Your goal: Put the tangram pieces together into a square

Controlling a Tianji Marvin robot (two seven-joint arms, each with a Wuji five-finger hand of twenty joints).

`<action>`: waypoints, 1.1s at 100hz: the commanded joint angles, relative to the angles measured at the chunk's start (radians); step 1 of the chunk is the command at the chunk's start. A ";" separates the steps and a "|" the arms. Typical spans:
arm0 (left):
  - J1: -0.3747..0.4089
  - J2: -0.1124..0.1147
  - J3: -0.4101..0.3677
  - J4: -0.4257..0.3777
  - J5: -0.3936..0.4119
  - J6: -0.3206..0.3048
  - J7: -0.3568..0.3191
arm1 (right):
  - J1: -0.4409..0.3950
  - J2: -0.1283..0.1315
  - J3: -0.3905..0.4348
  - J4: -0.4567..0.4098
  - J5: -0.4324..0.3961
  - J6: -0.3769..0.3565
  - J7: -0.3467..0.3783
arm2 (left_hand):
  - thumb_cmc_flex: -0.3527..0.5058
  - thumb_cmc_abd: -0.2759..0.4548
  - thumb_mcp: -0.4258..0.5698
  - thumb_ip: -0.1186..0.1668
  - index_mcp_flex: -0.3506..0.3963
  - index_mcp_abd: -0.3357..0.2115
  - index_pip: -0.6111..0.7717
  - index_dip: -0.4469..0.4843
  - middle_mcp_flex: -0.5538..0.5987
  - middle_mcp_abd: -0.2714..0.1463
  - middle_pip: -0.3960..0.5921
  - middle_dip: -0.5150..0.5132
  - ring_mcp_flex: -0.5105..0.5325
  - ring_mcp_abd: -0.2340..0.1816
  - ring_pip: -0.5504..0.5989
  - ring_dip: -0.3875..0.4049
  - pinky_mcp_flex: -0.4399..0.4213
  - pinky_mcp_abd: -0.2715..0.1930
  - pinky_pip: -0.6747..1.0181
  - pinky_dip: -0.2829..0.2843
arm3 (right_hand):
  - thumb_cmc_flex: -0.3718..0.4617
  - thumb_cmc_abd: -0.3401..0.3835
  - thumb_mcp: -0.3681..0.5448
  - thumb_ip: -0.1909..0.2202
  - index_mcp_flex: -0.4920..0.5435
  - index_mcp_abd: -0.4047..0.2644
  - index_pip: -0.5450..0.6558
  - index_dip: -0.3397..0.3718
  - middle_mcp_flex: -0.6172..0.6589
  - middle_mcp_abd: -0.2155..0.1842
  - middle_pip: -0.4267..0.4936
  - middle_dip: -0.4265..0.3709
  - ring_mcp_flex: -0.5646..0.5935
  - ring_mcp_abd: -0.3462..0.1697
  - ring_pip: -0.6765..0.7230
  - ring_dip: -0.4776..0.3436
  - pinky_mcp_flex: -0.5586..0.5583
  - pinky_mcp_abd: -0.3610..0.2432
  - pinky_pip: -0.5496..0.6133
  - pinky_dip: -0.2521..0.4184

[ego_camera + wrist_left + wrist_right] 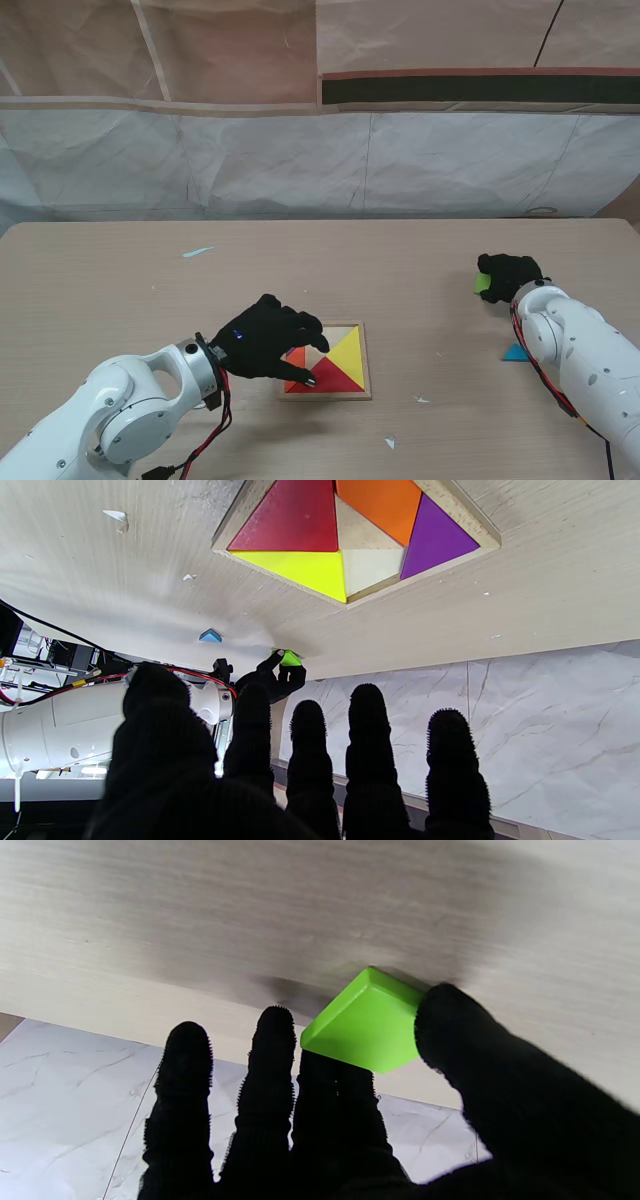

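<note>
Pale wood covers the big table point(120, 290), and a wall of wrinkled light sheets stands behind it. A wooden tray point(364, 362) sits on the table, close to me and near the middle.

Inside the tray lie a red triangle point(340, 378) and a yellow triangle point(348, 350), side by side and touching. The left wrist view shows more: an orange piece point(385, 505) and a purple triangle point(435, 542) are in the tray too. Between them some bare wood of the tray floor shows.

The left hand point(265, 340), in a black glove, is over the left side of the tray. Its fingers point(367, 740) are spread apart and hold nothing. One fingertip reaches the near edge of the red triangle; I cannot tell if it touches.

Far to the right, well apart from the tray, the right hand point(508, 276) pinches a green piece point(484, 284). In the right wrist view the green piece point(365, 1025) is a flat block with square corners. The thumb presses one side and a finger presses the other. Its far corner is close to the table top; I cannot tell if it touches.

A small blue triangle point(516, 352) lies flat on the table, nearer to me than the green piece, just beside the white right arm point(585, 360).

A few tiny white scraps point(197, 252) lie on the wood.
</note>
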State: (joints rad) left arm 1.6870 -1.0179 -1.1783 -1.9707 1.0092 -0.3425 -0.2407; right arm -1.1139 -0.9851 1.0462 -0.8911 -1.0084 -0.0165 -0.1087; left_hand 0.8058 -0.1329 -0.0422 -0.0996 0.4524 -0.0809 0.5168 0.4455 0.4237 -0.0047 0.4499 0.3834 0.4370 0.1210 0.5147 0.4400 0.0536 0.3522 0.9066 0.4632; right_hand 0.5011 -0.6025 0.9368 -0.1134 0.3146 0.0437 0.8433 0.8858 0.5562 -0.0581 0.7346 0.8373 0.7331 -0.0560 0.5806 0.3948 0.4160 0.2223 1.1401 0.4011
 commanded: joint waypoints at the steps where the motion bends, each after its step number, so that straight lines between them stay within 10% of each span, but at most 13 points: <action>1: 0.006 -0.001 -0.004 -0.003 0.001 0.001 -0.012 | -0.038 -0.016 -0.015 0.021 -0.005 -0.018 0.020 | 0.021 0.043 -0.001 0.025 0.013 0.000 0.007 0.009 0.008 -0.017 -0.017 -0.001 0.027 -0.014 0.006 0.013 0.003 -0.003 0.017 0.012 | 0.133 -0.034 -0.025 -0.033 0.058 -0.254 0.406 0.111 0.079 -0.109 0.114 0.075 0.044 -0.013 0.042 0.021 0.024 -0.148 0.035 0.037; 55: 0.032 -0.003 -0.023 -0.012 0.019 -0.007 0.004 | -0.041 -0.036 0.006 0.029 0.045 -0.032 -0.034 | 0.027 0.044 -0.001 0.026 0.017 0.001 0.009 0.010 0.008 -0.018 -0.017 -0.001 0.029 -0.014 0.008 0.013 0.004 -0.005 0.018 0.013 | 0.209 -0.054 -0.035 -0.054 0.124 -0.344 0.450 0.048 0.177 -0.120 0.103 0.094 0.244 -0.046 0.121 0.053 0.231 -0.182 0.096 0.047; 89: 0.036 -0.002 -0.024 -0.014 0.022 -0.007 0.003 | -0.050 -0.056 0.065 0.025 0.118 -0.047 -0.031 | 0.030 0.045 0.000 0.026 0.016 0.002 0.011 0.010 0.008 -0.018 -0.016 -0.001 0.031 -0.014 0.009 0.013 0.006 -0.007 0.021 0.014 | 0.371 0.194 -0.319 -0.046 0.257 -0.227 0.221 -0.378 0.361 -0.042 -0.057 -0.094 0.379 -0.048 0.125 0.055 0.354 -0.187 0.131 0.021; 110: 0.033 -0.002 -0.023 -0.012 0.024 -0.009 0.005 | -0.081 -0.064 0.134 -0.041 0.142 -0.057 -0.003 | 0.032 0.046 0.000 0.027 0.015 0.001 0.012 0.010 0.008 -0.018 -0.015 -0.001 0.031 -0.015 0.009 0.013 0.007 -0.009 0.022 0.015 | 0.446 0.256 -0.397 -0.046 0.309 -0.167 0.193 -0.424 0.428 0.017 0.025 -0.145 0.451 -0.045 0.164 0.081 0.407 -0.156 0.166 0.041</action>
State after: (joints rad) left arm 1.7183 -1.0182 -1.2005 -1.9795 1.0312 -0.3521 -0.2227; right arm -1.1687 -1.0375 1.1682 -0.9052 -0.8789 -0.0718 -0.1360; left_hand 0.8060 -0.1233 -0.0424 -0.0996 0.4525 -0.0809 0.5168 0.4455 0.4238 -0.0047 0.4499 0.3834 0.4370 0.1216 0.5147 0.4400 0.0539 0.3518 0.9169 0.4637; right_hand 0.8559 -0.4257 0.5253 -0.1816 0.5581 -0.1105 1.0108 0.4605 0.9298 -0.0601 0.6912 0.6903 1.1456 -0.0978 0.7278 0.4687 0.8042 0.2220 1.2657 0.4183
